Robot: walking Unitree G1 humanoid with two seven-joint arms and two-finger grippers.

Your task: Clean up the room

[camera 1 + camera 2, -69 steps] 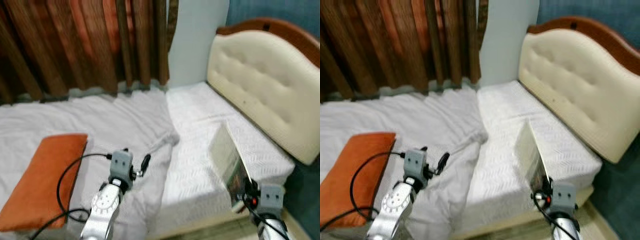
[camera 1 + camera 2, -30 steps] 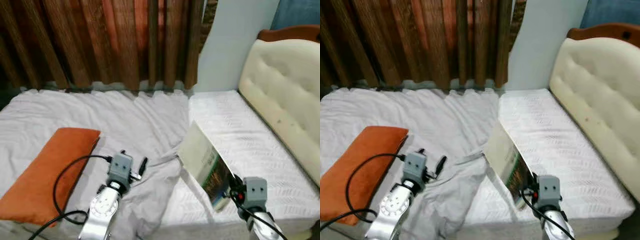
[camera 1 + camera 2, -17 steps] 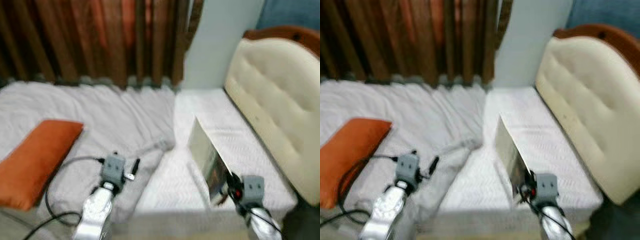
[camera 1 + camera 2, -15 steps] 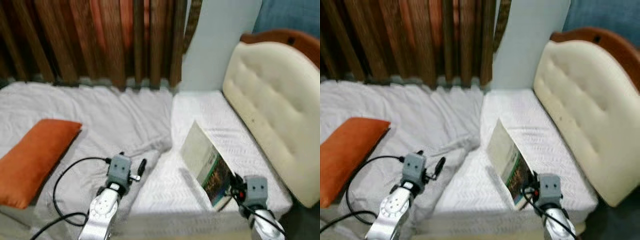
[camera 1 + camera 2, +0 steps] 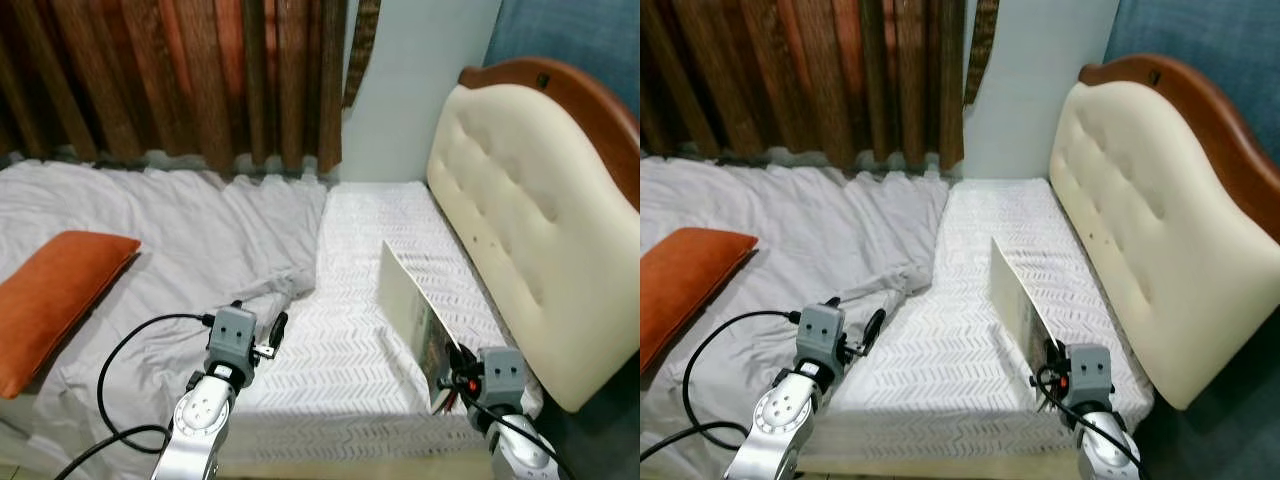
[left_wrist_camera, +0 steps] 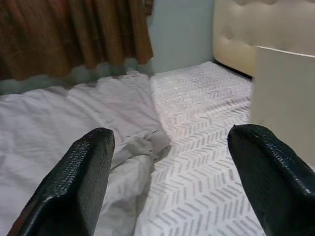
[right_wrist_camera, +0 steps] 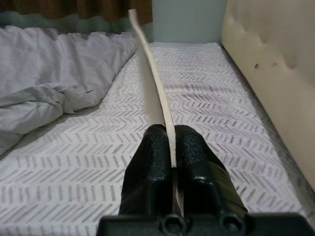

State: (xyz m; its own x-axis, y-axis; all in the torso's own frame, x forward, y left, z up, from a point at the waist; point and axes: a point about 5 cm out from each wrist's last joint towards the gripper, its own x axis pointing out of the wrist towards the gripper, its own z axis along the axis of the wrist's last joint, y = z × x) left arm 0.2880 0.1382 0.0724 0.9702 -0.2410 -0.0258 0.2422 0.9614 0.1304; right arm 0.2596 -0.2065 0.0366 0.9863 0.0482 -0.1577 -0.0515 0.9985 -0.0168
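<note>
Over bed (image 5: 360,330): right hand (image 7: 170,147) pinches upright book (image 5: 415,322); left hand (image 6: 172,187) spread wide.

My 2 silver arms, grey boxy wrist cams; left gripper (image 6: 167,191) & right gripper (image 7: 170,147): textured black fingers; black cable loops off left arm (image 5: 200,425).

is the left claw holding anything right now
No, the left claw is open, its two black fingers spread wide over the rumpled grey sheet with nothing between them.

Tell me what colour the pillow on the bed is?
The pillow is orange. It shows best in the left eye view, lying on the grey blanket.
</note>
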